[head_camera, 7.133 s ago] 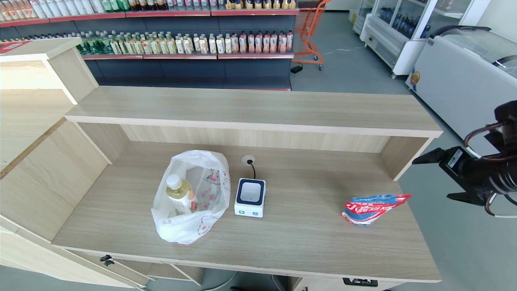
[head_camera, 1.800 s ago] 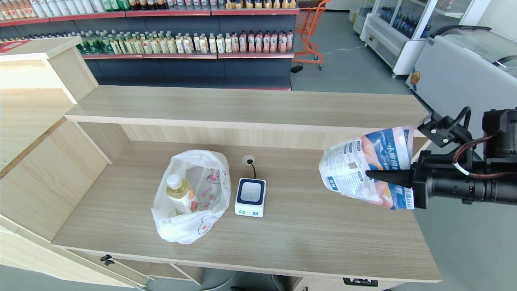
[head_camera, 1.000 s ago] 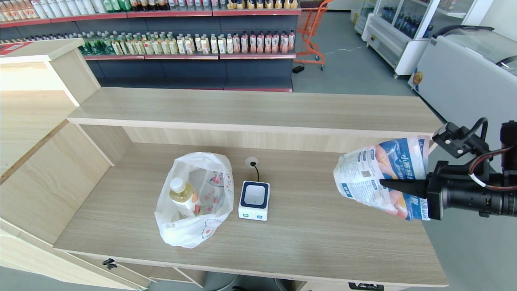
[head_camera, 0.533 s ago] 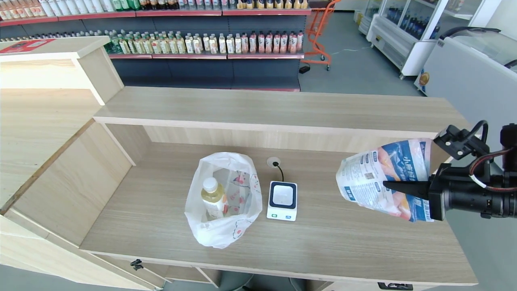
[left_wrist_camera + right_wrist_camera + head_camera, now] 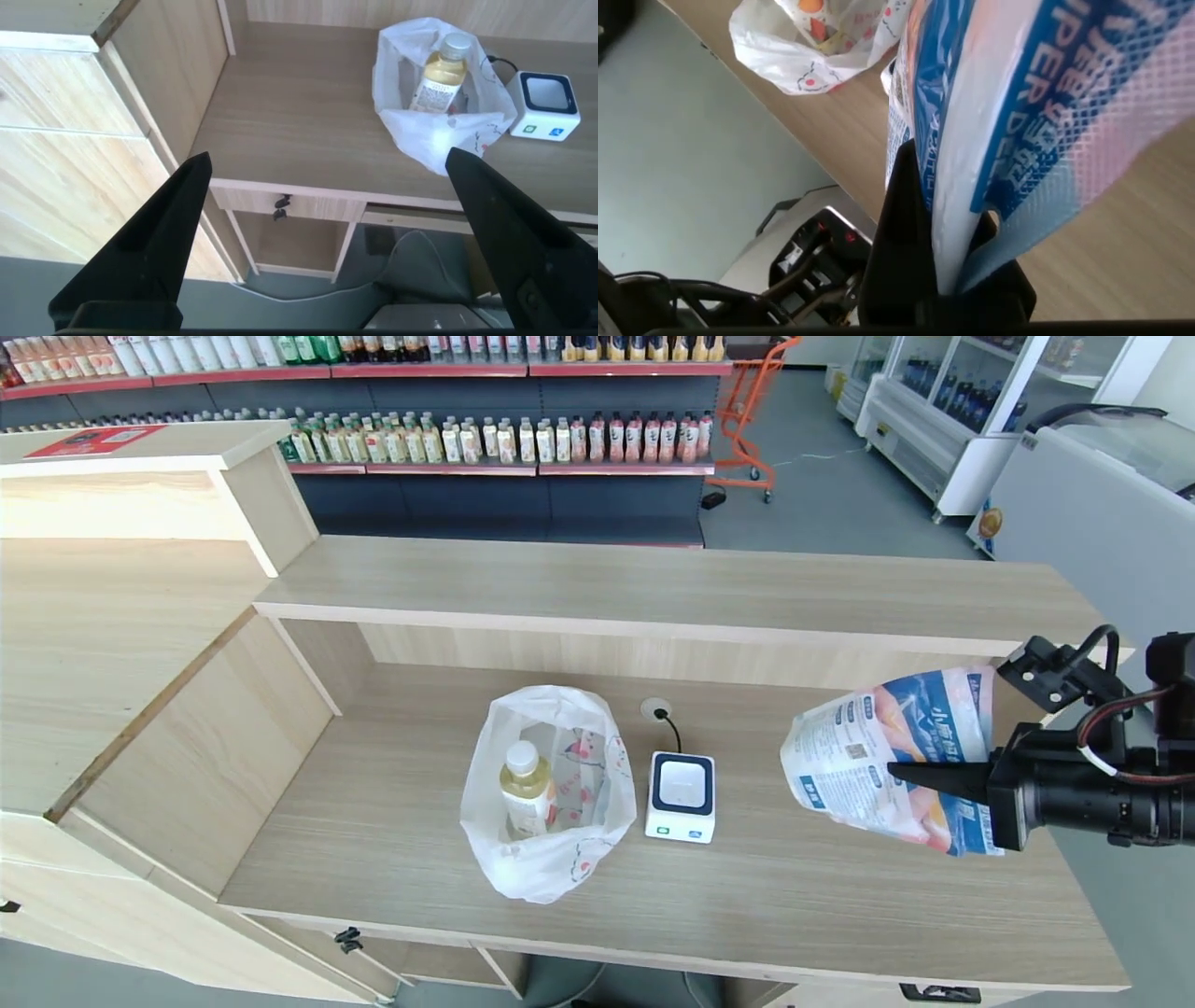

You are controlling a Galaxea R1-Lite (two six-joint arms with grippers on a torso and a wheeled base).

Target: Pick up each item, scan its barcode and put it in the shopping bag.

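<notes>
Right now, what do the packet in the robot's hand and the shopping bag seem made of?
The packet: probably glossy printed plastic film; it shines and creases. The shopping bag: thin whitish plastic, seemingly translucent; it crumples and slumps.

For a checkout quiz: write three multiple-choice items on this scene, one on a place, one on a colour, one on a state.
1. The right gripper is: A open; B shut on nothing; C shut on the packet.
2. The scanner's sides are: A red; B white; C green.
3. The bottle stands: A in the bag; B on the scanner; C in the right gripper.
Answers: C, its fingers clamp the packet; B, white under a dark top; A, its cap shows in the bag's mouth.
</notes>
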